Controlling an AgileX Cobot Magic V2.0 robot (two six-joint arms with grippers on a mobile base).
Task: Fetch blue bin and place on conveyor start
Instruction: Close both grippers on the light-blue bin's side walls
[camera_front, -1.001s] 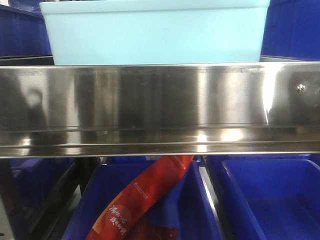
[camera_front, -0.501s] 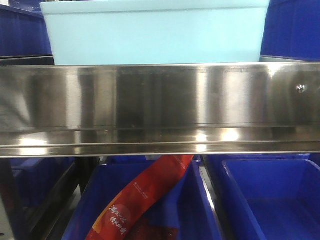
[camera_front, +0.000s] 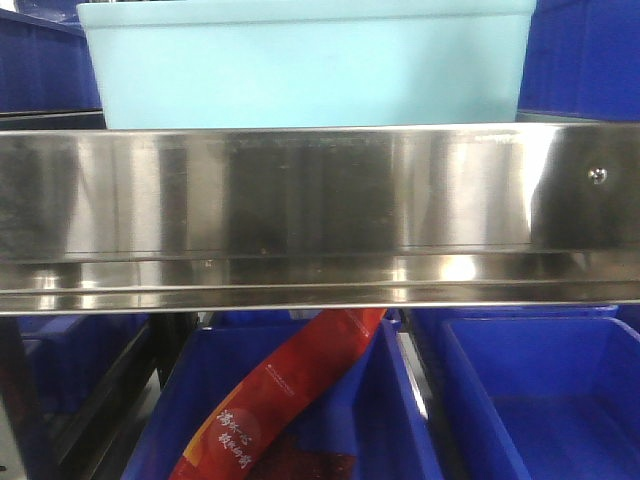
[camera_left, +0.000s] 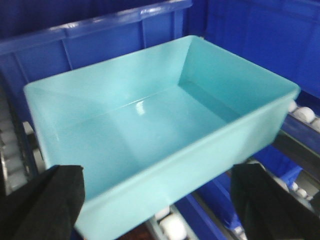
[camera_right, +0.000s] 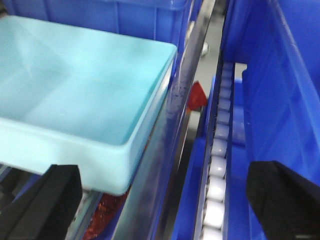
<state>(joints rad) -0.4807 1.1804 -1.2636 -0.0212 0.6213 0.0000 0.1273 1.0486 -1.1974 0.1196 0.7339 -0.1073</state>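
The blue bin is a pale aqua tub standing on a shelf behind a stainless-steel rail. In the left wrist view the bin is empty, and its near long wall lies between the wide-apart black fingers of my open left gripper. My right gripper is open too. The bin's right corner sits just inside its left finger, and its right finger hangs over a blue crate. The conveyor start is out of view.
Dark blue crates flank the bin and fill the shelf below. A red snack packet lies in a lower crate. White roller tracks run beside the bin, with more rollers at its right.
The bin sits very slightly further left in the front view and the reflections on the steel rail have shifted. Nothing else differs.
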